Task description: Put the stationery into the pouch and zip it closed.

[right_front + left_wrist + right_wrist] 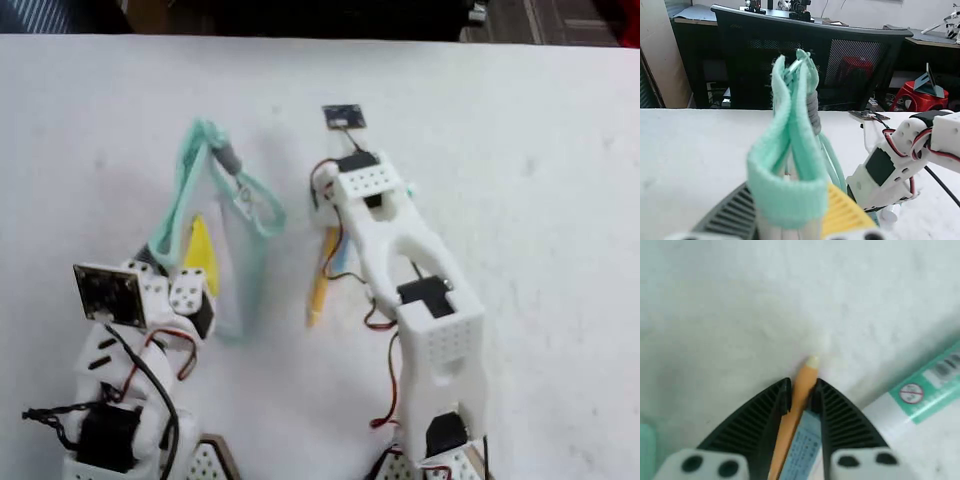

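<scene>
A mint-green pouch [225, 215] lies open on the white table, left of centre, with a grey zipper pull [230, 158] near its far end. My left gripper [190, 275] is shut on the pouch's near rim; in the left wrist view the pouch [790, 165] rises straight up from the gripper [790, 220]. An orange pen [320, 290] and a separate blue-labelled item lie on the table beside the pouch's right side. My right gripper [328, 225] is down over the pen's far end. The right gripper [801, 390] is shut on the pen [809, 371], whose tip pokes out past the fingers.
A white tube [910, 400] with a green label lies on the table close beside the right gripper. The right arm [900, 160] stands close to the pouch's right side. Bare white table [520, 150] spreads to the right and back. A dark chair [850, 55] stands beyond the far edge.
</scene>
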Robot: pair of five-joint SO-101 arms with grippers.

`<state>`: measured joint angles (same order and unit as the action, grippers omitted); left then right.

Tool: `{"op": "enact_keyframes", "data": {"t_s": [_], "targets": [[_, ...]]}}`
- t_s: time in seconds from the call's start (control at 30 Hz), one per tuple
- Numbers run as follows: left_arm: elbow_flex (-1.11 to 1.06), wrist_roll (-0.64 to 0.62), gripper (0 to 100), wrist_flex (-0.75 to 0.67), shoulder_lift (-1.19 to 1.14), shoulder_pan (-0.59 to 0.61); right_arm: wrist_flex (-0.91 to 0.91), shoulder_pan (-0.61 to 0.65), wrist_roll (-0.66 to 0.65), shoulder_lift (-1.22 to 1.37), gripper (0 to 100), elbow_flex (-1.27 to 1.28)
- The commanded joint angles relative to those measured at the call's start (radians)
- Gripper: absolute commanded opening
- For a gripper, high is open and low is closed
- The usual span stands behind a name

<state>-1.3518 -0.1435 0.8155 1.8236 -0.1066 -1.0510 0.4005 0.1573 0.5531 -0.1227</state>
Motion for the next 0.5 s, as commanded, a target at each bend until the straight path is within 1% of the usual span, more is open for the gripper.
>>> {"op": "enact_keyframes", "data": {"t_s": [0.0,0.13,0.37,0.47], "targets": [[0.015,-0.011,2,-0.031,0.01,-0.013,-0.007,0.002,0.006,-0.004,2.2,-0.009],[0.015,-0.011,2,-0.034,0.01,-0.013,-0.005,-0.021,0.006,-0.002,2.2,-0.009],[0.015,-0.011,2,-0.037,0.01,-0.013,0.022,-0.117,0.006,-0.002,1.6,-0.009],[0.017,-0.011,2,-0.037,0.01,-0.015,0.022,-0.128,0.006,-0.002,1.6,-0.009]]}}
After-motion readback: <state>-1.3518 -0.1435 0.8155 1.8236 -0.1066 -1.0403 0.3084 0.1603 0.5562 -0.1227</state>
